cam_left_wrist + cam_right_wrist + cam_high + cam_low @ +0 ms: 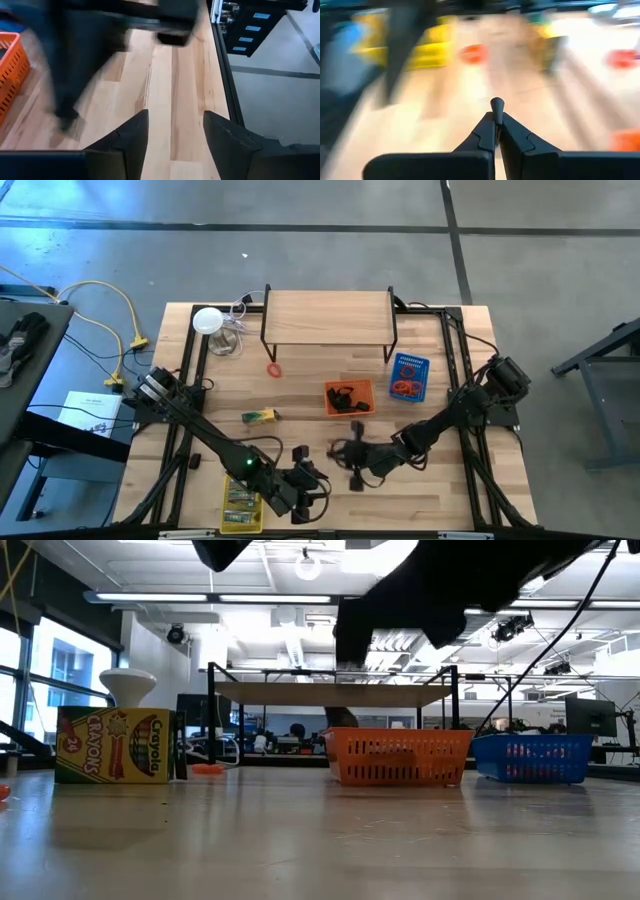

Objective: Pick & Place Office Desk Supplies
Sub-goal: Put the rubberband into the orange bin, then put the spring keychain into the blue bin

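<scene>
Right now the right gripper (352,452), pinched shut on a small black clip (497,106), hovers just short of the orange basket (349,398); the left gripper (172,132) stands open and empty, farther off.

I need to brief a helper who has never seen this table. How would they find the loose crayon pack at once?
Start at the wooden shelf riser at the table's far edge, then come toward the near edge past the lone red ring. The crayon pack stands on edge on bare wood, left of the orange basket. Unlike the packs in the yellow basket, it sits in no basket.
</scene>
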Robot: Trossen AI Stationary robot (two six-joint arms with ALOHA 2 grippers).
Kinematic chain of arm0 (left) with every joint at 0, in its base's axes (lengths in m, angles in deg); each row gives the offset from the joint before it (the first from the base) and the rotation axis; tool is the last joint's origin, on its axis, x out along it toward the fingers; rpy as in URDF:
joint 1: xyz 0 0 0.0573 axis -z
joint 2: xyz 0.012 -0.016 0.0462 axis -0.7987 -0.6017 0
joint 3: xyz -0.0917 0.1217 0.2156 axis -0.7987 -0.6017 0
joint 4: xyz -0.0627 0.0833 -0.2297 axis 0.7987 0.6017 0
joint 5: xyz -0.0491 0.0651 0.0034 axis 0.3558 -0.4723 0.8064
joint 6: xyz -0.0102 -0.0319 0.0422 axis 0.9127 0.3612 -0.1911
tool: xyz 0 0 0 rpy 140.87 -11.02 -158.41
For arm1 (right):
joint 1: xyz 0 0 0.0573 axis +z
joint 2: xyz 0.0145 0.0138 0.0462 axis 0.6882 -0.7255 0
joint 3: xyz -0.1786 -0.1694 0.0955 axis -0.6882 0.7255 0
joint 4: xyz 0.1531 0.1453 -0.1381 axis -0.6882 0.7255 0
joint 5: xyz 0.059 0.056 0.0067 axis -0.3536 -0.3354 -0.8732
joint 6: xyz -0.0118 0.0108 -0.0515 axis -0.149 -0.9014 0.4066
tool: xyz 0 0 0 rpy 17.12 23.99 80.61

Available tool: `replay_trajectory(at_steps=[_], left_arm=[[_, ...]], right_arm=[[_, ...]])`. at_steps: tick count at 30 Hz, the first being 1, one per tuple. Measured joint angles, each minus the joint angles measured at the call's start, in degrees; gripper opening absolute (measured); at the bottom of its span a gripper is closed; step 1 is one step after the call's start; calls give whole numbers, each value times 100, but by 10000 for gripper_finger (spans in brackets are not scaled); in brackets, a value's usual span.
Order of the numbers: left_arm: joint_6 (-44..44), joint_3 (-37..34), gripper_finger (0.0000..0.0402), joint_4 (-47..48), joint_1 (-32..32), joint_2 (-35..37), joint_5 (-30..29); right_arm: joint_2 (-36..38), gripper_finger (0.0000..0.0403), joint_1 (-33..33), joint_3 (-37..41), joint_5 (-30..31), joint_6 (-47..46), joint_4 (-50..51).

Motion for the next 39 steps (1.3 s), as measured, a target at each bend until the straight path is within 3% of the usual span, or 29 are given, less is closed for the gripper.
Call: replay_trajectory(at_steps=[7, 9, 12, 17, 23, 29, 34, 37, 39], left_arm=[[0, 0, 187, 24, 0, 0, 12], [0, 0, 187, 22, 0, 0, 12], [4, 0, 187, 37, 0, 0, 14], [7, 0, 187, 76, 20, 0, 17], [318, 0, 187, 463, 22, 0, 74], [1235, 0, 187, 1115, -28, 0, 261], [1599, 4, 187, 1790, -137, 35, 753], [2265, 4, 186, 2511, -282, 204, 1340], [2546, 4, 186, 3045, -378, 365, 1409]], right_arm=[[2, 3, -19, -4, 2785, -368, 312], [2, 3, -102, -4, 3263, -706, 642], [2, 3, -320, -2, 3254, -1677, 1326], [2, 4, -787, -2, 2652, -2918, 2328], [2, 37, -1005, -2, 2246, -2968, 2350], [2, 114, -1005, -2, 2023, -2795, 2350], [82, 180, -923, 0, 2690, -2205, 2257], [179, 192, -754, -2, 3300, -1962, 1984], [231, 192, -624, -2, 3613, -1698, 1698]])
